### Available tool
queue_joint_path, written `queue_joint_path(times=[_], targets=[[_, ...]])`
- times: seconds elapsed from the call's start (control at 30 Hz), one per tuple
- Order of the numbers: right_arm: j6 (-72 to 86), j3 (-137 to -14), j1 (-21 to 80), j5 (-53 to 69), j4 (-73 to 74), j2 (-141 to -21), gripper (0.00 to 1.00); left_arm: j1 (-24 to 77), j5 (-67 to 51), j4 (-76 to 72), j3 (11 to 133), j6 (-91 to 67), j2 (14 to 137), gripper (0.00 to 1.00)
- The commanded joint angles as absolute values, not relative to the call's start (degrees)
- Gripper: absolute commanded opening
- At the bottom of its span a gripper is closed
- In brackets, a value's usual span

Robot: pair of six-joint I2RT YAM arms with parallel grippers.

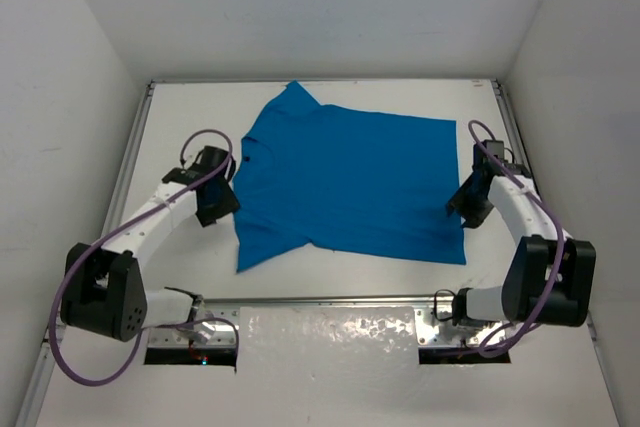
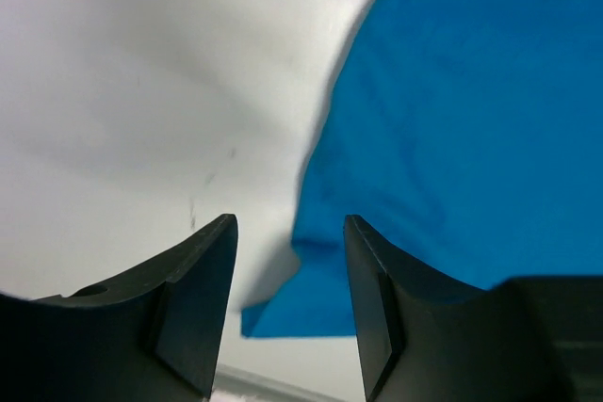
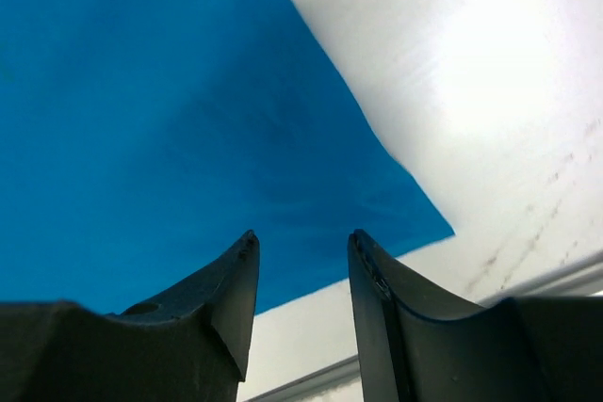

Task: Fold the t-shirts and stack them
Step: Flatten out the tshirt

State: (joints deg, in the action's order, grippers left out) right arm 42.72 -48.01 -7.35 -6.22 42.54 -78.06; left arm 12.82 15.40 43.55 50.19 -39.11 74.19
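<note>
The jaws on the left arm (image 1: 150,222) are standing parted with nothing between them, hovering low just beside the left edge of the t-shirt (image 1: 345,182). The cloth's border is showing beyond the tips, not pinched. The right arm (image 1: 525,212) is doing much the same on the opposite side. Its jaws are gaping, released, poised over the near right corner of the hem, where the blue is giving way to the worktop (image 1: 185,112).

The shirt is lying spread out in the middle of the worktop, hem to the right, with one short sleeve (image 1: 293,97) pointing far and the other sleeve (image 1: 256,250) pointing near. No fold is showing anywhere, and I am seeing no second garment and no stack. By my reckoning the job is sitting at its very start, with all the folding and stacking left to do.

The cloth is looking like plain, thin, limp knit, bright blue and lying nearly flat with faint ripples. The worktop is looking smooth, hard and white, faintly scuffed, with a metal rail (image 1: 330,299) running along its near edge.
</note>
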Motion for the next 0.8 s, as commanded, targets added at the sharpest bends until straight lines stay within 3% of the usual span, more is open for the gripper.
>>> queue_joint_path(times=[0.0,0.2,0.77], targets=[[47.45,-48.08,-7.12,-8.44,46.84,-76.21,0.42,15.81,11.95,45.96,47.03,-41.83,70.94,0.47],[48.78,-46.23,-7.12,-8.35,46.75,-72.42,0.41,20.3,8.44,45.88,43.42,-44.64,68.47,0.46],[47.99,-43.51,-7.03,-8.7,44.92,-71.89,0.41,20.65,4.66,38.77,34.98,-48.43,65.66,0.46]])
